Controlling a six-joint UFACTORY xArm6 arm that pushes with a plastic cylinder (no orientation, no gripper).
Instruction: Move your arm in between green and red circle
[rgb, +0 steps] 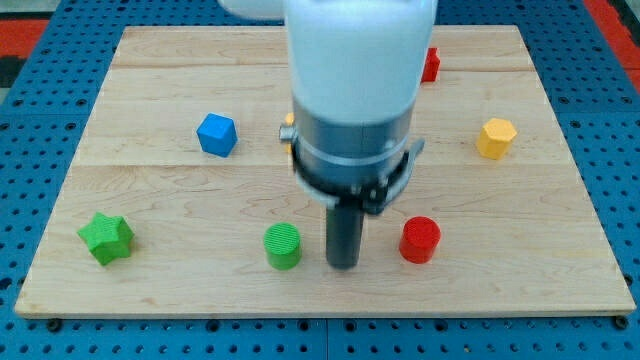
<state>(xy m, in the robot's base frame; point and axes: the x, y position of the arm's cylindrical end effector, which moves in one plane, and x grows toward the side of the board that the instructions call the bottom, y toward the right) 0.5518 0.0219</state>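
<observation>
The green circle block (283, 245) stands near the view's bottom, left of centre. The red circle block (420, 239) stands to its right at about the same height. My tip (344, 264) rests on the board between the two, a little closer to the green circle, touching neither. The arm's large white and grey body hangs above the tip and hides the board's middle.
A green star block (107, 238) lies at the bottom left. A blue cube (216, 134) sits left of the arm. A yellow hexagon block (496, 137) sits at the right. A red block (430, 64) and a yellow block (288, 124) peek out from behind the arm.
</observation>
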